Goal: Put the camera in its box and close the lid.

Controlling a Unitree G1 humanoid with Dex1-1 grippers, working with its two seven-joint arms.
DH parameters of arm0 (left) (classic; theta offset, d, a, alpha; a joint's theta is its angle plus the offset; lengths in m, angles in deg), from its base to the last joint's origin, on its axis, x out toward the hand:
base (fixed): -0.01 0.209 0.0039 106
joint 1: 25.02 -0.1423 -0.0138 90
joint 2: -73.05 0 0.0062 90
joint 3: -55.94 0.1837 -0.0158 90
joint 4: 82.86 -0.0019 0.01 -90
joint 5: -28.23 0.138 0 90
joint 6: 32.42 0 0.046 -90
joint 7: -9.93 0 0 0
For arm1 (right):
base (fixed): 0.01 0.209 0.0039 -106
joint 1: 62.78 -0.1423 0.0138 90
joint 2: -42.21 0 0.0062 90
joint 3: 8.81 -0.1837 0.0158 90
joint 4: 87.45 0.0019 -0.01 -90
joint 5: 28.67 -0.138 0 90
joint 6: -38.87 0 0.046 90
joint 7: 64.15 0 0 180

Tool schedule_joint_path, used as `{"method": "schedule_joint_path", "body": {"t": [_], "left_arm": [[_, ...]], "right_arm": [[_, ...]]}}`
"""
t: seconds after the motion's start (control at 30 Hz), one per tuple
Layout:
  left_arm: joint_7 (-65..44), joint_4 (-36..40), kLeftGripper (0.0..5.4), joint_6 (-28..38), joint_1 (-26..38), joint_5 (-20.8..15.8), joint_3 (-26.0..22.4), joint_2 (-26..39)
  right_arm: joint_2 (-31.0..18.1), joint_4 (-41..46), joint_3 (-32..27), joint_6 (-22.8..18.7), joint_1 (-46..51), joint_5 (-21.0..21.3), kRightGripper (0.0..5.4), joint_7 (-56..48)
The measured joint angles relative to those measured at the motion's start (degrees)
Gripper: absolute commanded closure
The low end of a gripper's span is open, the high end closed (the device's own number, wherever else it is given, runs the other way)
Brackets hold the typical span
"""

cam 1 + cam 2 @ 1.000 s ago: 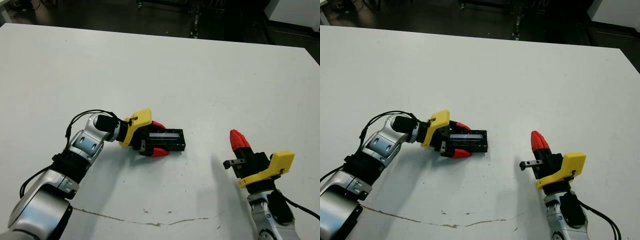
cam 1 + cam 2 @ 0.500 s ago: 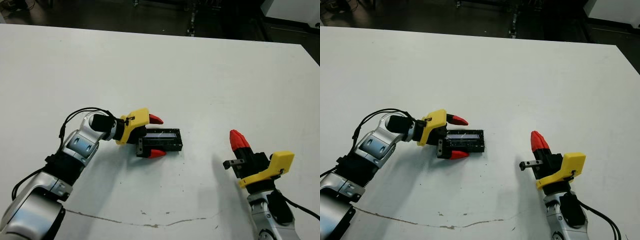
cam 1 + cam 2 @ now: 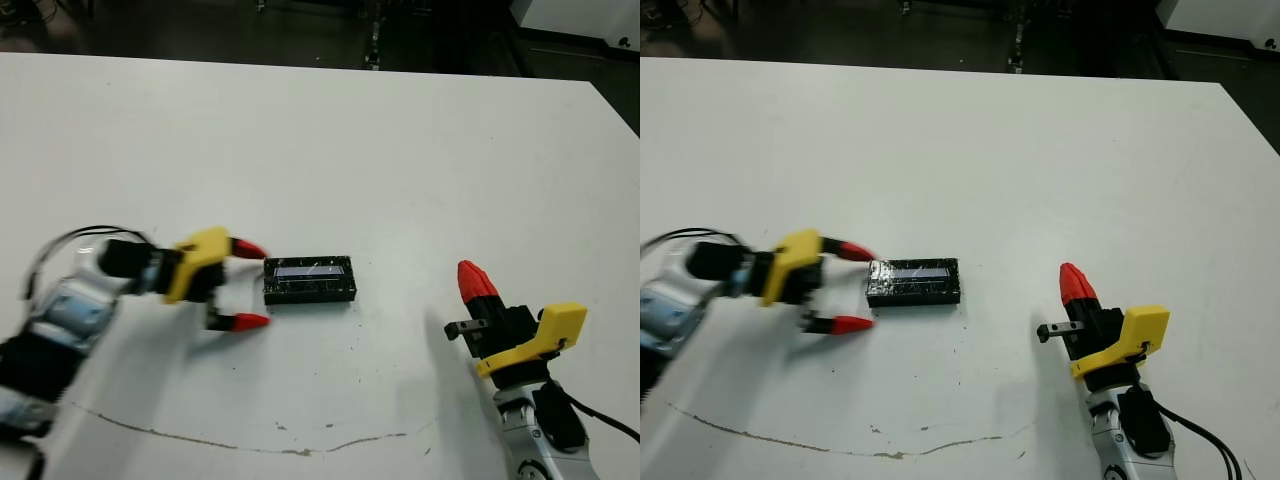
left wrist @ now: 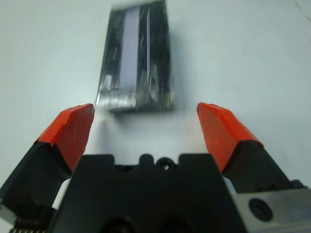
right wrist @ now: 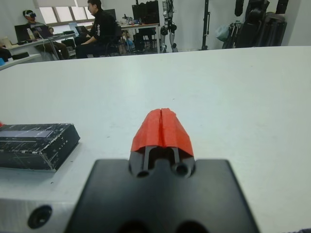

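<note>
The black lid (image 3: 309, 279), shiny and crinkled with a silvery strip, lies flat on the white table (image 3: 400, 150) as the top of a closed black block. The box under it shows only as dark sides (image 5: 29, 158). The camera is hidden. My left gripper (image 3: 248, 285) is open, a short way to the left of the lid and not touching it; the left wrist view shows the lid (image 4: 136, 73) just beyond the spread fingertips (image 4: 73, 126). My right gripper (image 3: 475, 283) is shut and holds nothing, well to the right of the lid.
A thin dark scratch (image 3: 250, 445) runs across the table near its front edge. Beyond the far edge, the right wrist view shows seated people (image 5: 99, 24) and equipment stands.
My left gripper has opened off the lidded box and drawn back to the left. The box stays where it was. The right arm has not moved.
</note>
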Motion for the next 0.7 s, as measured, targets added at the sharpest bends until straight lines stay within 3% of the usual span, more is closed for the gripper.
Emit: {"method": "schedule_joint_path", "body": {"t": [0.2,0.37,0.53,0.7], "left_arm": [[0.71,1.0,0.01,-1.95,-4.8,-0.86,-6.26,6.39],[9.21,4.03,0.01,-5.66,-8.36,-1.9,-13.37,6.17],[23.38,14.89,0.01,-12.41,-11.56,-5.46,-20.87,0.54],[39.61,27.21,0.56,-14.44,-14.41,-8.27,-23.83,-12.04]], "right_arm": [[0.04,0.03,0.19,0.0,0.05,0.05,5.4,-0.02],[0.05,-0.01,0.23,-0.02,0.08,0.05,5.4,-0.01],[0.05,-0.15,0.25,0.01,0.0,0.05,5.4,-0.13],[0.01,-0.21,0.23,0.0,-0.07,0.05,5.4,-0.14]]}}
